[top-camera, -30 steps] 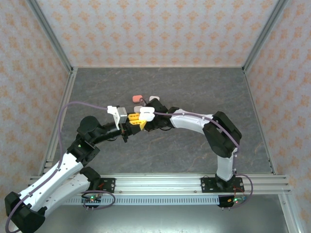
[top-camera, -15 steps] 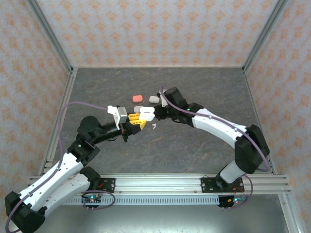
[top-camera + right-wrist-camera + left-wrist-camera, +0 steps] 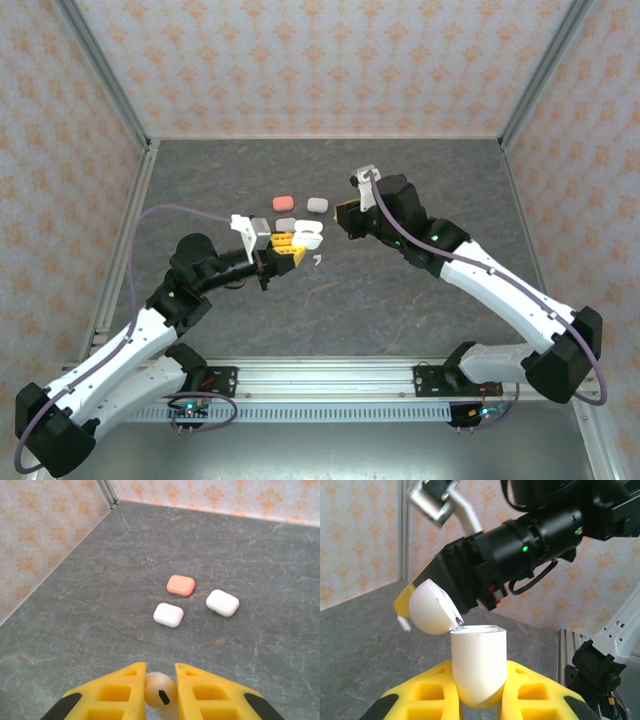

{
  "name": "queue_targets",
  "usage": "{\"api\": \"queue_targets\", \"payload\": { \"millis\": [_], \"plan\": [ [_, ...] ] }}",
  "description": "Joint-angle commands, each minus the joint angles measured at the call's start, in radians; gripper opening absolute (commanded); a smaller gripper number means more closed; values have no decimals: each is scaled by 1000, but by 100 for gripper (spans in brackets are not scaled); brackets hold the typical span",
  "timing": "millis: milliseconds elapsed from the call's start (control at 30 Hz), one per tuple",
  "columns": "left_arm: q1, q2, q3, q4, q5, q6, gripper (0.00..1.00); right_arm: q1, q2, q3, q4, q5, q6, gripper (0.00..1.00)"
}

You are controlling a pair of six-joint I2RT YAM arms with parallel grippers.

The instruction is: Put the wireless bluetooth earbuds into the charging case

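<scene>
**Case held open, earbud pinched ready**

Our left fingers (image 3: 442, 689) clench the charging case (image 3: 479, 665) upright over the middle of the tabletop (image 3: 420, 300), lid flipped back to receive. Our right fingers (image 3: 127, 690) pinch one earbud (image 3: 160, 694) aloft, nearer the far edge. A loose earbud (image 3: 317, 260) lies near the case.

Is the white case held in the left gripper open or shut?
Open. The white case has its lid swung back on the hinge, leaving the top rim uncovered.
</scene>
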Motion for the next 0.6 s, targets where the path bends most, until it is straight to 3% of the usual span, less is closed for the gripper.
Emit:
{"api": "queue_targets", "payload": {
  "millis": [0, 567],
  "plan": [
    [-14, 15, 14, 32, -42, 2, 0, 3, -62, 25, 16, -11, -45, 18],
    [-15, 167, 54, 90, -67, -69, 0, 46, -213, -121, 317, -221, -16, 19]
  ]
}}
